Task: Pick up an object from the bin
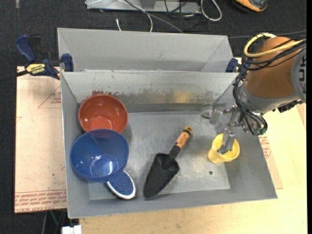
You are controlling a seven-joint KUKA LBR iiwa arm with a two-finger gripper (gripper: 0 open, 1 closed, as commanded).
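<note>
Standing by the grey bin [146, 87] and reading across its floor from the left, I am seeing a red bowl [102, 113] sitting upright near the back wall. A blue bowl [99, 155] is sitting just in front of it, rims touching or nearly so. A small blue-and-white brush [122, 185] is lying against the blue bowl's near edge. Toward the middle a black garden trowel [168, 165] is lying flat and well apart from the bowls. Its long axis is running from the blade at lower left up to the wooden handle at upper right. At the right of the floor, near the right wall, a small round yellow cup-like thing [234, 153] is resting clear of the trowel. The arm [270, 74] is reaching in over the right rim and is holding one finger at that yellow thing, the other well behind and to the left of it. So the thing is lying under the front finger only, off to the front of the jaws' middle. Being round, it is offering no long axis to line up with. The jaws are standing wide, not closed on its rim, though the metal is overlapping the yellow. I am judging that the coming move is turning on a shift to the front, then a vertical one. Counting up, I am making it two bowls, one brush, one trowel and one yellow thing, five in all.
</note>
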